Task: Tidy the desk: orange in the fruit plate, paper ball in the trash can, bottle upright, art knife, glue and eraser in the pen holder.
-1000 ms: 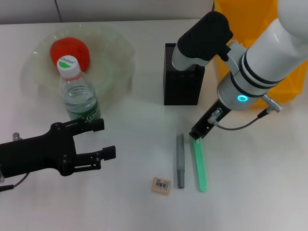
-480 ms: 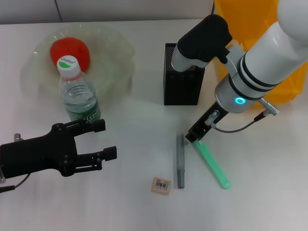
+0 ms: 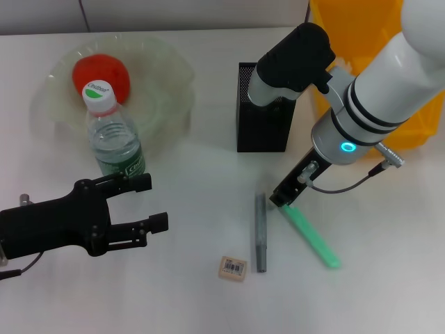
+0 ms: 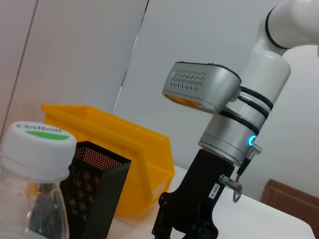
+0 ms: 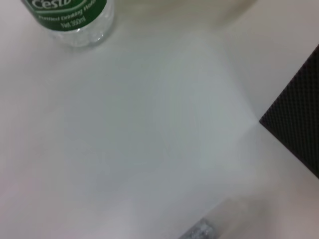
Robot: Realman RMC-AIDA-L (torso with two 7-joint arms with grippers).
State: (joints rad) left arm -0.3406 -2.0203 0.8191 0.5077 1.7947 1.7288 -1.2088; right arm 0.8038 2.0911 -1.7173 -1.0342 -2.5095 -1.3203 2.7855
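My right gripper (image 3: 286, 197) is low over the table in front of the black mesh pen holder (image 3: 263, 118), closing on the back end of the green art knife (image 3: 313, 239), which slants away to the front right. The grey glue stick (image 3: 260, 232) lies just left of it, and the eraser (image 3: 232, 268) lies in front of that. The bottle (image 3: 115, 139) stands upright, and the orange (image 3: 101, 73) sits in the fruit plate (image 3: 170, 83). My left gripper (image 3: 154, 202) is open and empty in front of the bottle. No paper ball is in view.
The yellow trash bin (image 3: 348, 28) stands behind my right arm. In the left wrist view I see the bottle (image 4: 35, 189), the pen holder (image 4: 94, 184), the bin (image 4: 124, 144) and the right arm. The right wrist view shows the bottle base (image 5: 70, 20) and a pen holder corner (image 5: 299, 134).
The green art knife's free end has swung to the right, from pointing straight at the front edge to slanting. My right gripper shifted slightly. The left arm has not moved.
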